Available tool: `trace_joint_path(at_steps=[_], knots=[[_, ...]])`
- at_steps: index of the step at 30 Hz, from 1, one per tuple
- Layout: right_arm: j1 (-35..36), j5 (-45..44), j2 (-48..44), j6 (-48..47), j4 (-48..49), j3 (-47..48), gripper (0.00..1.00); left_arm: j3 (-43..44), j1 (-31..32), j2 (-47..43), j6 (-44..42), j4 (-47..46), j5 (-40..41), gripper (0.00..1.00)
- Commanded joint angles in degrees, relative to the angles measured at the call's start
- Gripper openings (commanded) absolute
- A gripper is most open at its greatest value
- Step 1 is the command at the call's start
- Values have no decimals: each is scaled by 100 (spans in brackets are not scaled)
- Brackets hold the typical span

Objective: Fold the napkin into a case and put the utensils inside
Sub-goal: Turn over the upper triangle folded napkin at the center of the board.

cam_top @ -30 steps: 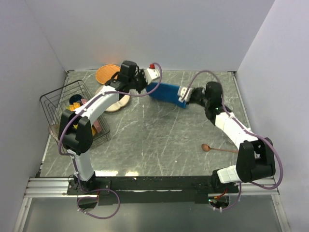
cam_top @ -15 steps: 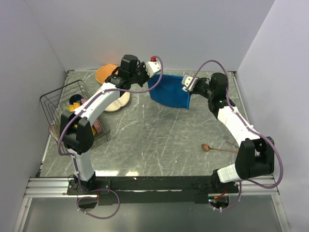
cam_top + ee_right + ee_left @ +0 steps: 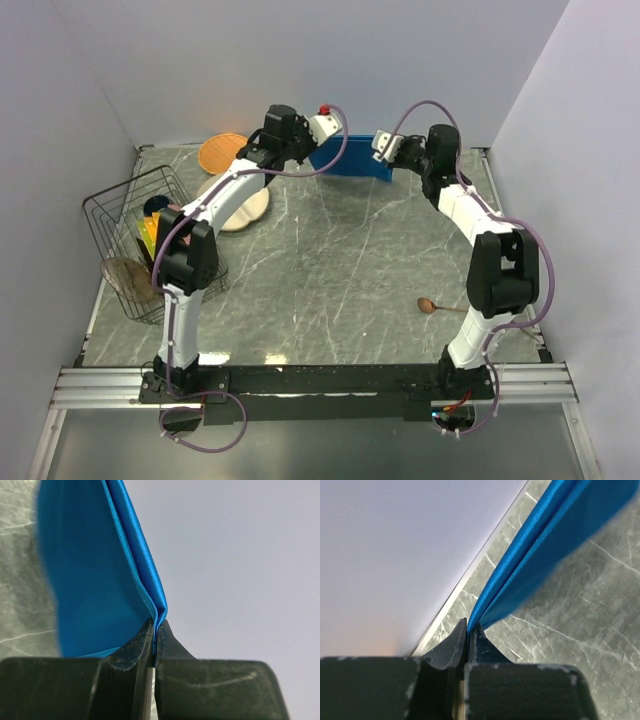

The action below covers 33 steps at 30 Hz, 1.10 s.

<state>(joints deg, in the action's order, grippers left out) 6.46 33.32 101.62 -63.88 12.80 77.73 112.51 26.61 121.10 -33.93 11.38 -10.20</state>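
Blue napkin [image 3: 352,162] looked light, limp and slippery — left gripper [image 3: 468,626] and right gripper [image 3: 156,626] each pinched a folded upper corner.

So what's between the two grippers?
The napkin, pinched at its ends by the left gripper and the right gripper; the top view shows it.

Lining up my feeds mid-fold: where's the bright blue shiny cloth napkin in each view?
Top external: bright blue cloth napkin top centre.
Left wrist: upper right, pinched in the fingers.
Right wrist: left-centre, pinched in the fingers.
Shared landmark: grey marbled tabletop.
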Motion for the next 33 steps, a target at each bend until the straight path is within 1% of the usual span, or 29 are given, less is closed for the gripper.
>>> trace_joint_path(at_steps=[1,2,3,4,5,6,7,8,10,12,16,17,20,23,25,26,29,33], knots=[[-136,271,-309,-546,259,6,0,-78,-95,-349,-280,-337,27,1],[-127,376,-379,-660,258,-369,0,-306,-95,-533,-289,-381,-139,1],[-119,403,-545,-870,337,-608,0,-787,-103,-622,-289,-408,-228,1],[-58,429,-634,-976,407,-880,0,-1044,-95,-718,-324,-356,-350,1],[-40,517,-731,-1256,443,-1387,0,-1560,-69,-911,-385,-295,-534,1],[-13,552,-897,-1415,365,-1636,0,-1844,-34,-1017,-438,-303,-571,1],[48,579,-986,-1539,364,-2126,0,-2116,-16,-1114,-508,-390,-562,1],[83,579,-1082,-1775,312,-2348,0,-2580,11,-1289,-509,-391,-571,1],[223,605,-1364,-1952,101,-2944,0,-2943,37,-1439,-465,-234,-694,1],[338,579,-1644,-2155,-162,-3298,0,-3392,107,-1633,-352,-58,-703,1],[628,553,-2216,-2208,-602,-4062,0,-4095,169,-2054,202,172,-993,1],[733,544,-2330,-2199,-690,-4178,0,-4340,212,-2194,272,198,-1002,1],[1040,369,-2813,-2121,-1277,-4468,0,-4693,441,-2371,483,277,-1037,1],[1278,193,-3069,-1963,-1866,-4591,0,-4983,696,-2477,659,321,-1090,1],[1472,105,-3175,-1813,-2035,-4653,0,-5098,758,-2547,765,348,-1151,1],[1516,35,-3236,-1708,-2279,-4662,0,-5203,793,-2565,783,374,-1160,1],[1709,-62,-3420,-1611,-2579,-4802,0,-5406,872,-2644,809,470,-1134,1],[1859,-133,-3614,-1610,-2747,-5092,0,-5704,977,-2784,809,532,-1116,1]])
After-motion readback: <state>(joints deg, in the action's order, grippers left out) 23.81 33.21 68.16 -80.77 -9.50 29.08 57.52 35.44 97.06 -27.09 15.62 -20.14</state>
